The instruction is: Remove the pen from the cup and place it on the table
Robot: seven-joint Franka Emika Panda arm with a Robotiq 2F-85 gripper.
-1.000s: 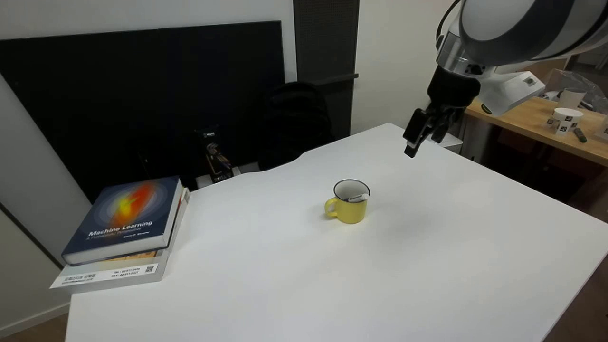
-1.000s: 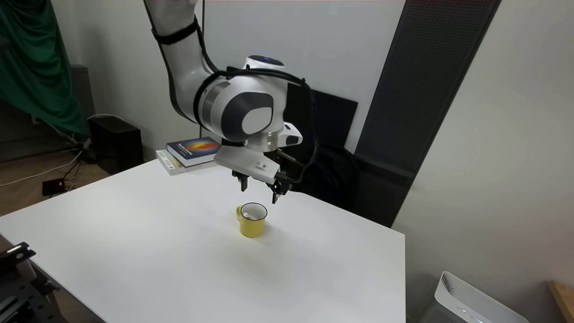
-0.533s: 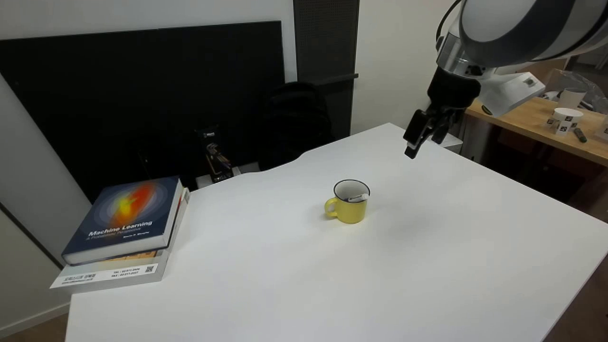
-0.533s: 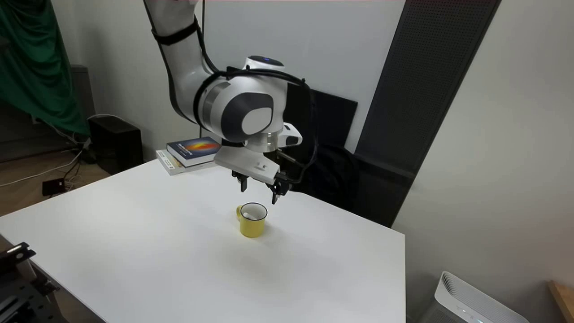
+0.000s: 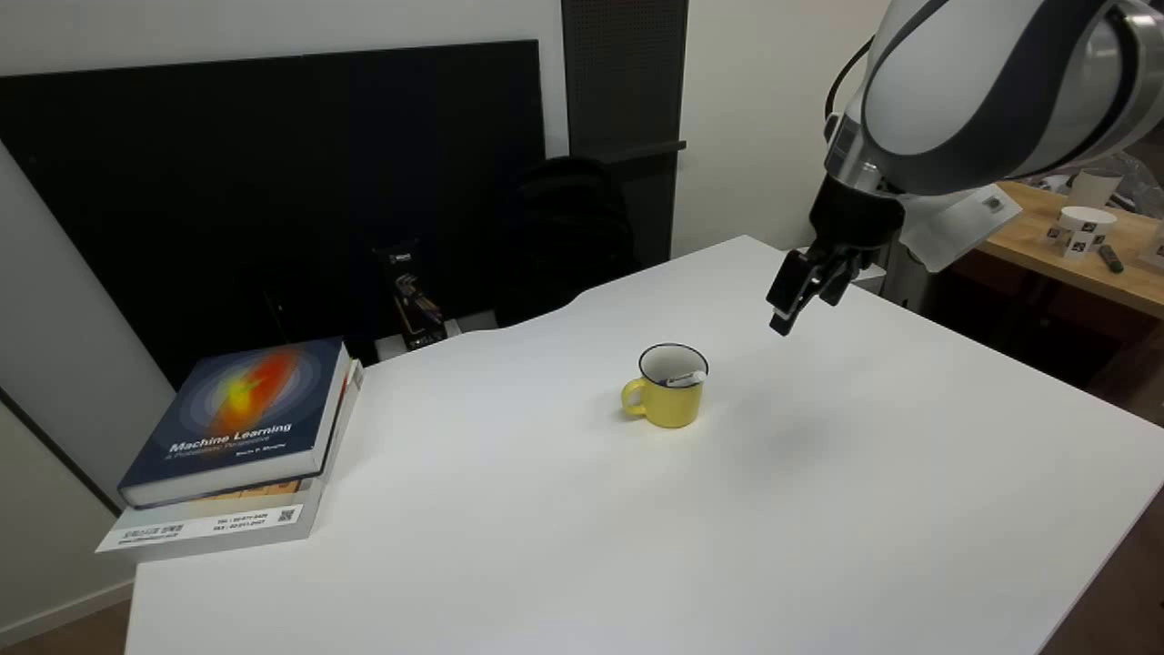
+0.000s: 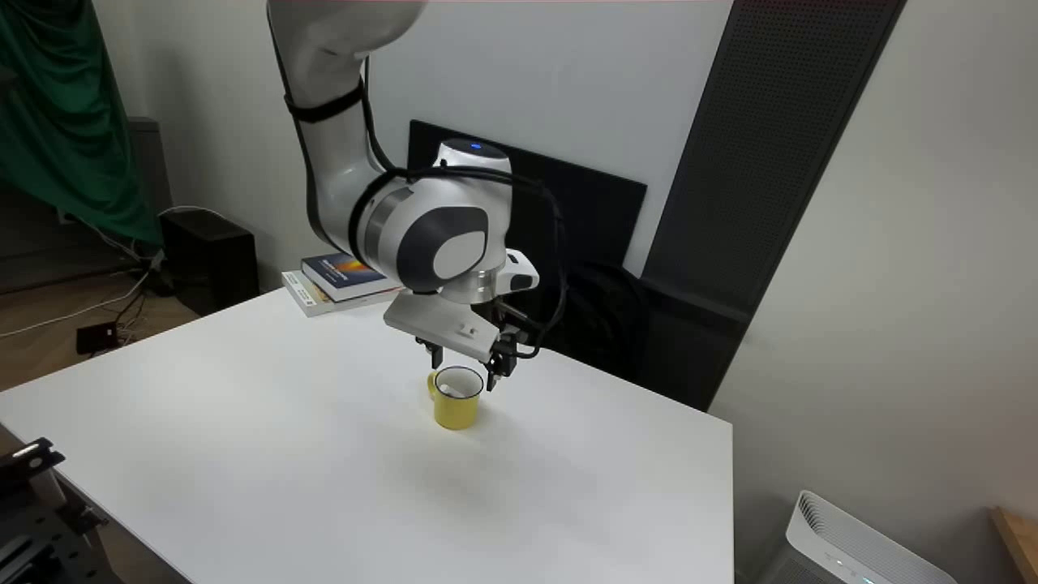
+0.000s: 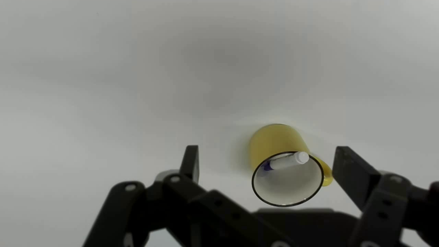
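The yellow cup [image 5: 671,409] stands upright on the white table [image 5: 546,528], in both exterior views [image 6: 456,414] and in the wrist view [image 7: 274,139]. The pen [image 7: 286,161] leans inside it, its white end at the rim near the handle and its blue part lower inside. The pen's white end also shows in an exterior view [image 5: 684,378]. My gripper [image 5: 807,311] is open and empty, above the table and apart from the cup. In the wrist view the cup lies between the open fingers [image 7: 267,156], nearer the right finger.
Two stacked books [image 5: 241,428] lie at a table edge. A black backpack [image 5: 568,236] and a dark panel stand behind the table. A wooden desk [image 5: 1028,218] with white cups stands beyond. An air purifier [image 6: 859,543] stands beside the table.
My arm and open gripper have moved down, closer to the table and the cup's height. The cup and pen have not moved.
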